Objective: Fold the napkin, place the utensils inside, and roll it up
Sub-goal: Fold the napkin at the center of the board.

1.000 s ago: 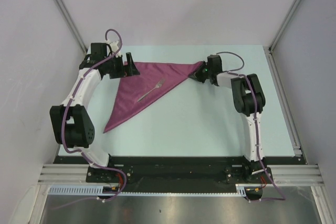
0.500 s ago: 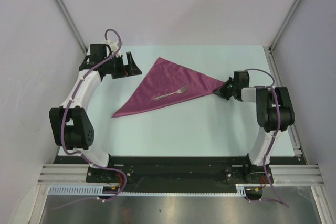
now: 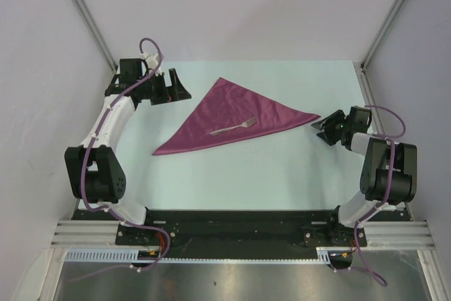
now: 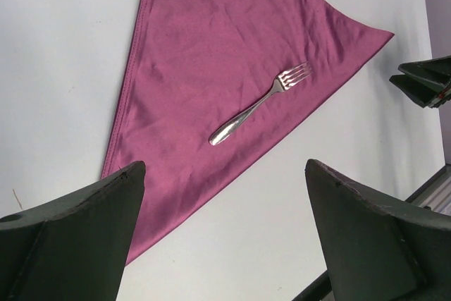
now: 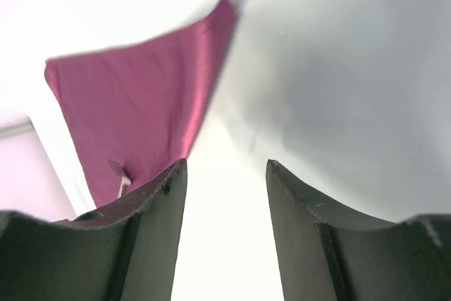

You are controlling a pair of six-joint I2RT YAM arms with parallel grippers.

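The maroon napkin (image 3: 236, 119) lies flat on the table, folded into a triangle, and shows in the left wrist view (image 4: 225, 68) and the right wrist view (image 5: 134, 114) too. A silvery fork (image 3: 233, 127) rests on top of it near the middle (image 4: 257, 103). My right gripper (image 3: 325, 129) stands open just right of the napkin's right tip, apart from the cloth, with nothing between its fingers (image 5: 225, 167). At the far left my left gripper (image 3: 180, 92) is wide open (image 4: 225, 167), clear of the napkin's upper left edge.
The pale table (image 3: 282, 167) is bounded by metal rails at the left and right (image 3: 377, 111) and by a dark rail along the near edge (image 3: 239, 220). Grey walls enclose the back and sides.
My right gripper dragged the napkin's corner to the right, turning the cloth and fork with it, then opened and let go, backing off to the right. The left arm stayed put.
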